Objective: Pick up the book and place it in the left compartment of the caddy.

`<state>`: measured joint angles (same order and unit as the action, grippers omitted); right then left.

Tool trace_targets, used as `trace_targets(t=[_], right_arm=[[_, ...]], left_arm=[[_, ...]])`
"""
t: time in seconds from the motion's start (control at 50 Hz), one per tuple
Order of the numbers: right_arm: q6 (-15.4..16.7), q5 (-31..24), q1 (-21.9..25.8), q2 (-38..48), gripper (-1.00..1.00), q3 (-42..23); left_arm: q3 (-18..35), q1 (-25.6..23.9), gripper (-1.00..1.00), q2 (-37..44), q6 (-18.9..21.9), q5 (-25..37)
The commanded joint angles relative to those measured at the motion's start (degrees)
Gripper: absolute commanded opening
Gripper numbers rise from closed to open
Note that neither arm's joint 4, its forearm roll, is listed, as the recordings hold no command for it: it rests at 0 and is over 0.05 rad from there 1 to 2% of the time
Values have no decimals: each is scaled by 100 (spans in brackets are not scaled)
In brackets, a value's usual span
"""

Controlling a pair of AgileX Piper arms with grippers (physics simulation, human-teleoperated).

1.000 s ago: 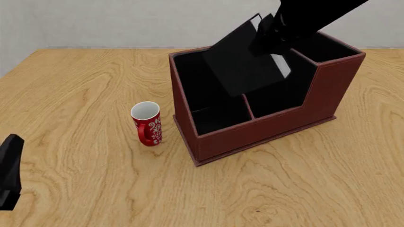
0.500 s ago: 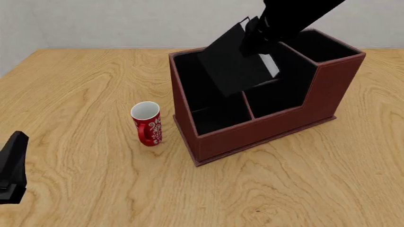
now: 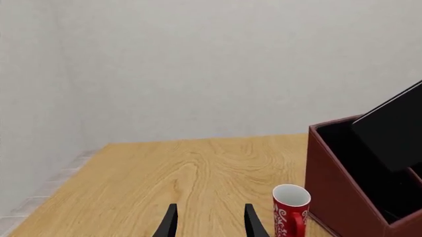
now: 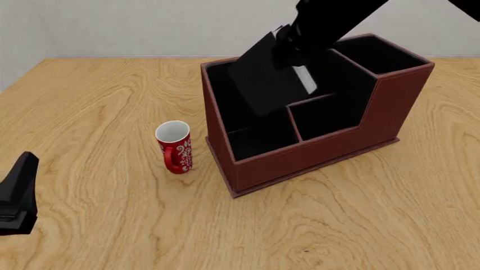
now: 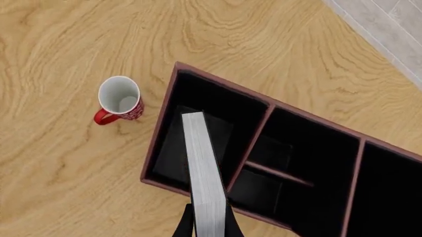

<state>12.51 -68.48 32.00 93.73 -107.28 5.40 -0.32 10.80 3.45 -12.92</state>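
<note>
The right claw (image 5: 207,224) is clamped on the book (image 4: 264,79), its two fingers (image 5: 187,225) pressed against the black covers with the white page edge between them. In the front view the book hangs tilted in the air above the caddy (image 4: 322,149), its lower corner over the left compartment (image 4: 229,104) and not yet down inside it. Seen from the right wrist, the page edge runs lengthwise over that compartment, close to the divider that separates it from the two smaller middle sections.

The caddy stands on the desk (image 4: 98,101), its raised end section on the side away from the mug (image 4: 175,147). The red-and-white mug stands upright on the desk just beside the caddy's left wall, apart from it.

The left claw (image 3: 209,221) is low near the desk, well apart from the caddy on the mug's side; its fingers stand parted with nothing between them.
</note>
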Motion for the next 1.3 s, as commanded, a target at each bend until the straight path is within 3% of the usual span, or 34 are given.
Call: trace_targets(t=[0.02,0.98,1.3], right_arm=[[107,-97,99,-79,-100,-13],[-398,1161,164,-99,-100,1379],[-443,1529,14,19,-100,1661]], left_arm=[[-5,134,100,103,-223,0],[50,148,100,314,-186,-192],[29,131,100,745,-164,-628]])
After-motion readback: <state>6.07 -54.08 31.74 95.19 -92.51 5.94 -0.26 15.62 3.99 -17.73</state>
